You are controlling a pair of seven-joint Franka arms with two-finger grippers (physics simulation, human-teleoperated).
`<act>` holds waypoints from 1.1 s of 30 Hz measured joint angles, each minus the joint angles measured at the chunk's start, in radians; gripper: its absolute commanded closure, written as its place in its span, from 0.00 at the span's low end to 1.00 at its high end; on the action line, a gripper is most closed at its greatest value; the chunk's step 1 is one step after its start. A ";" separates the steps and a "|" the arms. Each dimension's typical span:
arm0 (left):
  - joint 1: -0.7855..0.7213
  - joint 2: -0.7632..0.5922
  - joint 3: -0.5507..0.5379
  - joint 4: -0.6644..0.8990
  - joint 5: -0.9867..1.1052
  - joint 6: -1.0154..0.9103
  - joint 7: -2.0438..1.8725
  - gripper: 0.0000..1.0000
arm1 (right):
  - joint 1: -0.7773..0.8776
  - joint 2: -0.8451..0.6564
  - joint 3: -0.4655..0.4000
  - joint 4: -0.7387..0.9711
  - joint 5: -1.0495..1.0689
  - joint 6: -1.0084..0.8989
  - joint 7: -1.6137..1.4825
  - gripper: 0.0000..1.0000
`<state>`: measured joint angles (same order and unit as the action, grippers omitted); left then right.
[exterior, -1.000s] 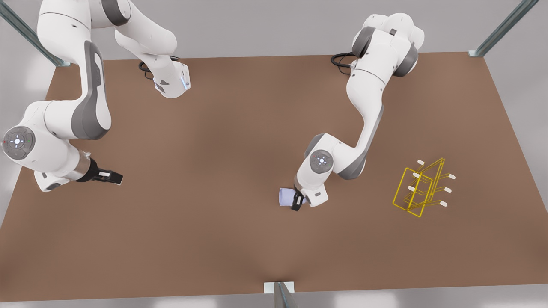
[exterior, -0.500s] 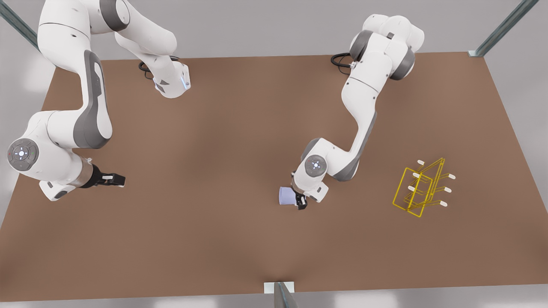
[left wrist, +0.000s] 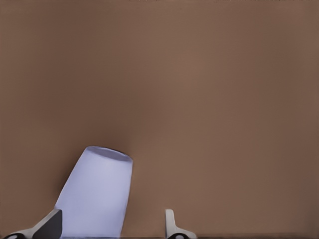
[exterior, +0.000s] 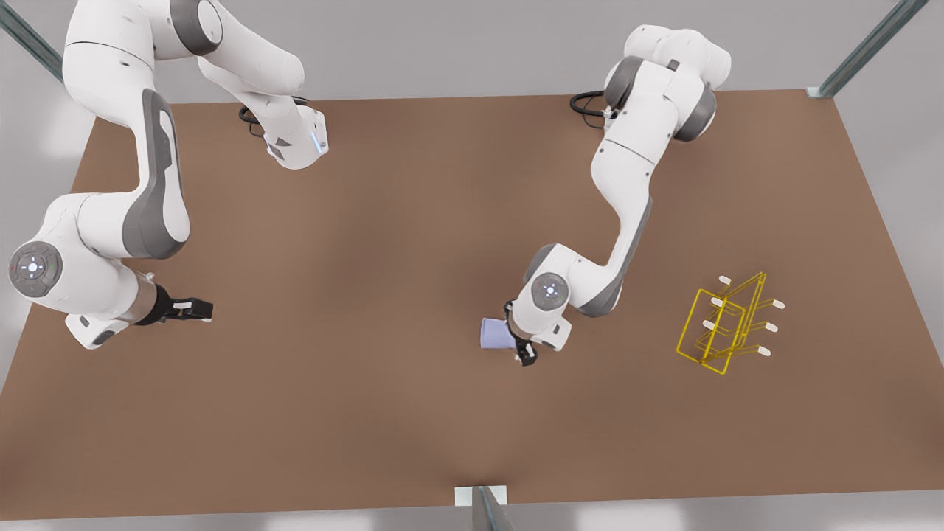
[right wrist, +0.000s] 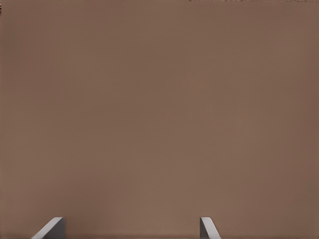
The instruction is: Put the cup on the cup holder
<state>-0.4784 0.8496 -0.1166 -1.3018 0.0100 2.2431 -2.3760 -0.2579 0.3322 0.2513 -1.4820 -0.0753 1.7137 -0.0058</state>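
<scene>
Left wrist view: cup (left wrist: 94, 194) against one of the open fingers (left wrist: 50, 225).

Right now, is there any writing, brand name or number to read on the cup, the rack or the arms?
None: no text can be read.
The cup, between the left pincer's fingers, is plain.
The yellow wire cup holder has no label.
The right pincer waits, unmarked.

Left gripper (exterior: 518, 345) hangs low at mid-table, wrist bent downward, fingers parted. Right gripper (exterior: 193, 309), at the front view's left, extends horizontally from a folded arm, fingers apart, waiting.
</scene>
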 measured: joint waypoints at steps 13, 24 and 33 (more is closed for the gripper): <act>-0.002 -0.019 -0.015 -0.091 -0.002 -0.028 0.146 0.00 | -0.031 0.014 -0.003 0.006 -0.005 0.000 -0.023 0.00; -0.019 0.022 -0.023 -0.099 -0.005 0.047 0.217 0.00 | -0.032 0.020 -0.003 0.044 -0.008 -0.001 -0.028 0.00; -0.033 0.037 -0.023 -0.122 -0.005 0.085 0.251 0.00 | -0.035 0.022 -0.003 0.043 -0.004 -0.003 -0.030 0.00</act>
<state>-0.5112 0.8863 -0.1395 -1.4236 0.0049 2.3277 -2.1254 -0.2933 0.3542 0.2482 -1.4392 -0.0796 1.7102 -0.0363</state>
